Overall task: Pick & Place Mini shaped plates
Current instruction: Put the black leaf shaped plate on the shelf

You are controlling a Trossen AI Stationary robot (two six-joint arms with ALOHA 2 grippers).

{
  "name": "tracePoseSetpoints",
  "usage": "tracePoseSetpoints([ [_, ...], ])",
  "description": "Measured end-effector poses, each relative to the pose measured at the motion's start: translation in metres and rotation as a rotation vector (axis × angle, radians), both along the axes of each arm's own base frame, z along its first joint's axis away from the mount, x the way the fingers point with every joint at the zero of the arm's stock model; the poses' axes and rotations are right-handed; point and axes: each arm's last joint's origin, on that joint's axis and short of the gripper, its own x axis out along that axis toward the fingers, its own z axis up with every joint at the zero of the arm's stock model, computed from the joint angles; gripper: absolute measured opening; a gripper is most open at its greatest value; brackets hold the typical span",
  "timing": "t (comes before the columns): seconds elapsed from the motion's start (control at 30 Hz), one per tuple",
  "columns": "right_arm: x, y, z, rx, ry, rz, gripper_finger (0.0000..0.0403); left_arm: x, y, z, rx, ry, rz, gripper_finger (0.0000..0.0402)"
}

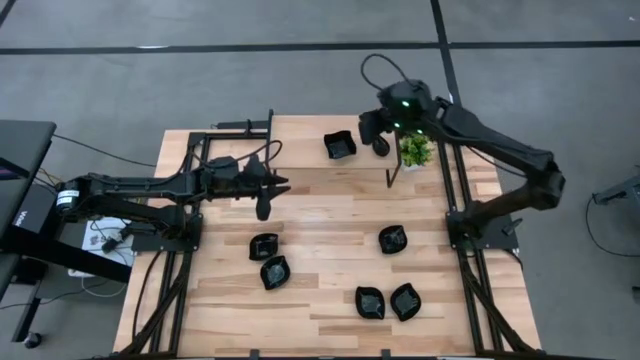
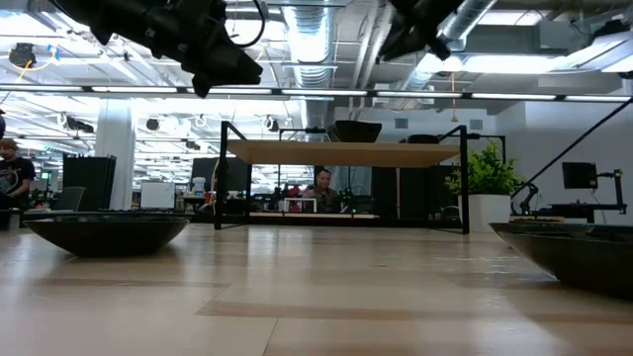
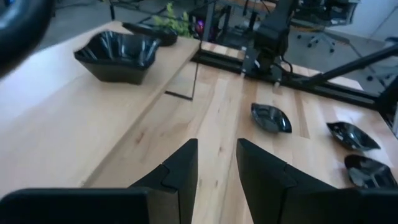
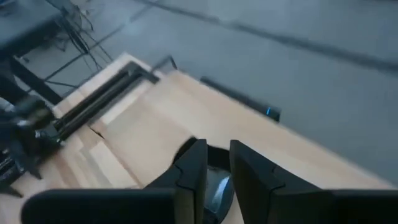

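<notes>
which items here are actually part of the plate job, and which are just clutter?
Part of the job:
- plate on the raised shelf
- five plates on the table
- right gripper, beside the shelf plate
- left gripper, empty, jaws apart, above the table
- raised wooden shelf

Just lying about:
- potted plant on the table, beside the shelf

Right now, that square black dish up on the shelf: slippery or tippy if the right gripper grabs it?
The square dish looks glossy, so probably slick between fingers. Its flared walls suggest a rim pinch. It sits flat, so it likely won't tip; it seems rigid.
</notes>
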Motion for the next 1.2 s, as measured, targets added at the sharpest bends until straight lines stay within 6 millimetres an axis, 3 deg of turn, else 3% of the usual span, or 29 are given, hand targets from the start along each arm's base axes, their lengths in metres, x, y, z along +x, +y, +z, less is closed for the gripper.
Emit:
tracePoseSetpoints([
  [0.17,-0.020,0.040,0.020,-0.102,0.023,0.092,0.0065,0.000,-0.003,-0.002,-0.009,0.023,-0.025,0.0111],
  [0.43,-0.038,0.097,0.014,-0.032,0.059,0.282,0.0065,0.002,-0.019,-0.002,-0.009,0.023,-0.097,0.0101],
  [0.63,-0.045,0.136,-0.014,0.009,0.076,0.261,0.0065,0.001,-0.028,-0.004,-0.030,0.044,-0.133,0.0101],
  [0.83,-0.046,0.169,-0.052,0.056,0.045,0.156,0.0065,-0.009,-0.033,-0.024,-0.169,0.259,-0.059,0.0101],
  [1.0,-0.032,0.192,-0.084,0.085,-0.024,0.087,0.0065,-0.022,-0.043,-0.040,-0.214,0.454,0.001,0.0101],
  [1.2,-0.004,0.216,-0.115,0.158,-0.045,0.085,0.0065,-0.034,-0.051,-0.049,-0.295,0.570,0.136,0.0101],
])
